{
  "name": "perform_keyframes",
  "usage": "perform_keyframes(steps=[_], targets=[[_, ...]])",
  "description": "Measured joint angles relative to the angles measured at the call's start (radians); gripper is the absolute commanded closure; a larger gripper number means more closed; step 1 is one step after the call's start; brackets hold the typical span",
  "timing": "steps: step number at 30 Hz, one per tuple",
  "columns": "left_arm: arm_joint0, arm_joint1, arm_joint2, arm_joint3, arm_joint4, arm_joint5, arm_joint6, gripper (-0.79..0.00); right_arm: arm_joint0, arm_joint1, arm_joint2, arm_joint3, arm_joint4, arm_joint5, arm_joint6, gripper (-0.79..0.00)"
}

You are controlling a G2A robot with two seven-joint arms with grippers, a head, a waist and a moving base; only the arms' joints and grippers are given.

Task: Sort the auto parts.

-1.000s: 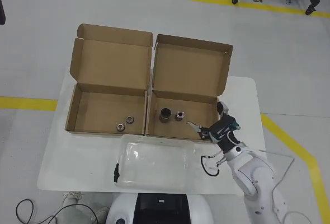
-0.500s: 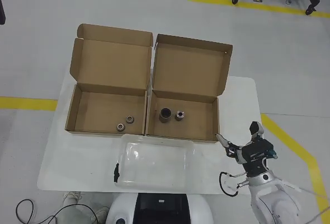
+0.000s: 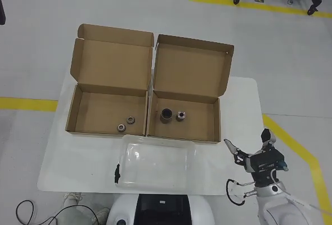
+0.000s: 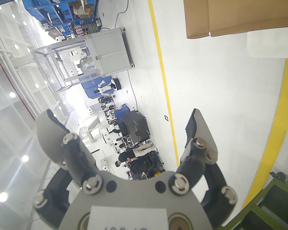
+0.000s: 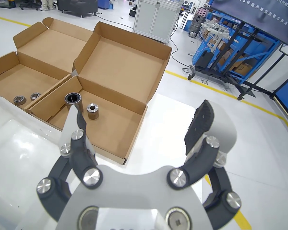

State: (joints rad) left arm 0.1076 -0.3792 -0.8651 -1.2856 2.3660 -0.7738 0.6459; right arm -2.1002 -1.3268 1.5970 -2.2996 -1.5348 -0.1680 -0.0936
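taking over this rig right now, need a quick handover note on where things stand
Left gripper: open, holding nothing, aimed away from the table.
Right gripper: open, holding nothing, near the table's right edge, beside the right box.
Left box: two small rings, close together.
Right box: tall sleeve and short bushing, upright, apart.
Clear bin, in front of the boxes: no parts visible.
Done: four parts boxed by kind.
Left: apparently nothing; check the bin.

Two bearings [image 3: 121, 127] in left box [image 3: 98, 112], two sleeves [image 3: 166, 115] in right box [image 3: 202, 122]
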Motion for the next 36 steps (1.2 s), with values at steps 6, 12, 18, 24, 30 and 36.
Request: perform_keyframes(steps=[6, 12, 18, 24, 30, 36], targets=[[0.0, 0.0, 0.0, 0.0, 0.0, 0.0, 0.0, -0.785, -0.013, 0.003, 0.006, -0.013, -0.015, 0.005, -0.03, -0.785], [0.0, 0.0, 0.0, 0.0, 0.0, 0.0, 0.0, -0.785, -0.033, 0.005, 0.018, -0.024, -0.019, 0.006, -0.061, -0.785], [0.0, 0.0, 0.0, 0.0, 0.0, 0.0, 0.0, -0.785, -0.035, 0.007, 0.018, -0.03, -0.026, -0.003, -0.07, -0.785], [0.0, 0.0, 0.0, 0.0, 0.0, 0.0, 0.0, -0.784, -0.035, 0.007, 0.018, -0.03, -0.026, -0.003, -0.07, -0.785], [0.0, 0.0, 0.0, 0.0, 0.0, 0.0, 0.0, -0.784, -0.035, 0.007, 0.018, -0.03, -0.026, -0.003, -0.07, -0.785], [0.0, 0.0, 0.0, 0.0, 0.0, 0.0, 0.0, -0.785, -0.035, 0.007, 0.018, -0.03, -0.026, -0.003, -0.07, -0.784]])
